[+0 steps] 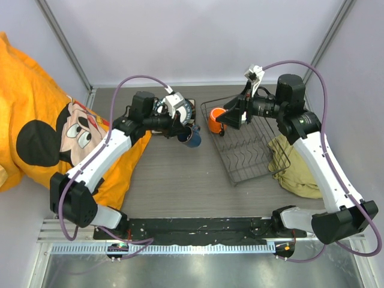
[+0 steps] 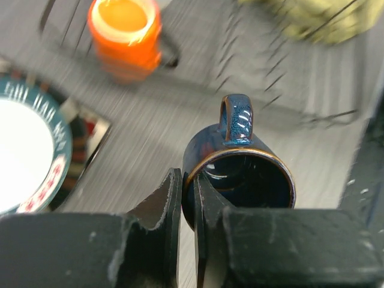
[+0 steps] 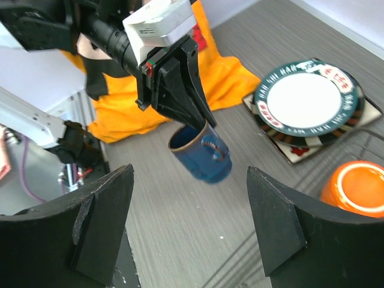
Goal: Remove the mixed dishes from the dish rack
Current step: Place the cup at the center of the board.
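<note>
One orange mug [image 1: 216, 120] shows in the dish rack [image 1: 249, 150]; blue cup held outside it

Broad and dark-wired, the dish rack spreads beneath and behind the right gripper [image 3: 189, 222], whose fingers stand wide apart with nothing between them. Just beside the left gripper [image 2: 187, 192], a round plate [image 3: 309, 96] lies flat on a square plate [image 3: 287, 146] on the table [image 1: 174, 180], outside the rack. The orange mug stands upright in the rack's corner, just beyond one of the right gripper's fingers. Smallest, the small dark-blue cup [image 2: 240, 174] hangs tilted from the left gripper, which pinches its rim wall, one finger inside and one outside, about a quarter turn from the handle. It looks like glazed pottery: stiff, slick, likely to chip if knocked, yet light enough for a rim pinch. The mug probably wants the same hold across its wall, taken squarely so the glaze does not slide.
</note>
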You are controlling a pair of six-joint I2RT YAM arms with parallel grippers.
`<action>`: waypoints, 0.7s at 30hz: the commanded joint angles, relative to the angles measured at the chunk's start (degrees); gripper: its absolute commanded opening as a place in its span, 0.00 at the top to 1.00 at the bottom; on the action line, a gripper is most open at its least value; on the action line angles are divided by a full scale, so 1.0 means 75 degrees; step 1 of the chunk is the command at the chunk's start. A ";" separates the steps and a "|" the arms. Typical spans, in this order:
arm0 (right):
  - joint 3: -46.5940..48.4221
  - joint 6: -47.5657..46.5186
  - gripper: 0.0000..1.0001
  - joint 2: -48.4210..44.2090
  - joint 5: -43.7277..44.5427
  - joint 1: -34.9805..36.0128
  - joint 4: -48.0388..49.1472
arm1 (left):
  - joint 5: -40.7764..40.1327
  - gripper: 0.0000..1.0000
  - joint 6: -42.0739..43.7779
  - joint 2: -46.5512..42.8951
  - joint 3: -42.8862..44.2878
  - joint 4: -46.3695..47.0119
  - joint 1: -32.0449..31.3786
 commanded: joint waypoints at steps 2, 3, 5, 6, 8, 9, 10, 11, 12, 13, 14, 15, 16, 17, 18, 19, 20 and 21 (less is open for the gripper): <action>0.0234 -0.0868 0.19 -0.0189 0.0873 0.0010 -0.0550 | -0.1432 1.00 0.1626 0.0599 0.1107 -0.2474 0.0256; 0.0234 -0.0915 0.19 -0.0200 0.0932 0.0022 -0.0585 | -0.1735 1.00 0.1708 0.0705 0.1166 -0.2581 0.0303; 0.0210 -0.1020 0.19 -0.0200 0.1107 0.0022 -0.0656 | -0.1937 1.00 0.1988 0.0950 0.1331 -0.2943 0.0513; 0.0198 -0.1044 0.19 -0.0235 0.1143 0.0022 -0.0679 | -0.2077 1.00 0.2094 0.1045 0.1389 -0.3061 0.0572; 0.0163 -0.1091 0.19 -0.0270 0.1225 0.0033 -0.0702 | -0.2230 1.00 0.2305 0.1336 0.1507 -0.3319 0.0771; 0.0163 -0.1103 0.19 -0.0305 0.1271 0.0033 -0.0714 | -0.2347 1.00 0.2376 0.1420 0.1530 -0.3390 0.0923; 0.0163 -0.1115 0.19 -0.0306 0.1307 0.0033 -0.0749 | -0.2371 1.00 0.2423 0.1525 0.1530 -0.3437 0.0994; 0.0175 -0.1126 0.19 -0.0317 0.1400 0.0033 -0.0773 | -0.2395 1.00 0.2516 0.1665 0.1519 -0.3449 0.1076; 0.0187 -0.1161 0.19 -0.0329 0.1459 0.0033 -0.0808 | -0.2383 1.00 0.2529 0.1736 0.1437 -0.3414 0.1239; 0.0210 -0.1208 0.19 -0.0329 0.1517 0.0033 -0.0901 | -0.2441 1.00 0.2552 0.1783 0.1402 -0.3391 0.1287; 0.0256 -0.1232 0.19 -0.0306 0.1692 0.0045 -0.0948 | -0.2500 1.00 0.2529 0.1853 0.1355 -0.3344 0.1345; 0.0269 -0.1302 0.19 -0.0283 0.1775 0.0045 -0.0995 | -0.2570 1.00 0.2575 0.1958 0.1262 -0.3251 0.1392; 0.0292 -0.1360 0.19 -0.0213 0.1880 0.0045 -0.1135 | -0.2710 1.00 0.2576 0.2006 0.1214 -0.3169 0.1428; 0.0327 -0.1430 0.19 -0.0200 0.1986 0.0045 -0.1194 | -0.2769 1.00 0.2576 0.2064 0.1156 -0.3098 0.1463; 0.0327 -0.1478 0.19 -0.0177 0.2277 0.0045 -0.1241 | -0.2805 1.00 0.2587 0.2146 0.1051 -0.2947 0.1521; 0.0327 -0.1606 0.19 -0.0154 0.2431 0.0034 -0.1323 | -0.2840 1.00 0.2587 0.2193 0.1003 -0.2899 0.1545; 0.0292 -0.1665 0.19 -0.0130 0.2571 0.0033 -0.1358 | -0.2910 1.00 0.2599 0.2252 0.0980 -0.2864 0.1557; 0.0281 -0.1735 0.19 -0.0118 0.2851 0.0045 -0.1382 | -0.2910 1.00 0.2611 0.2287 0.0933 -0.2863 0.1615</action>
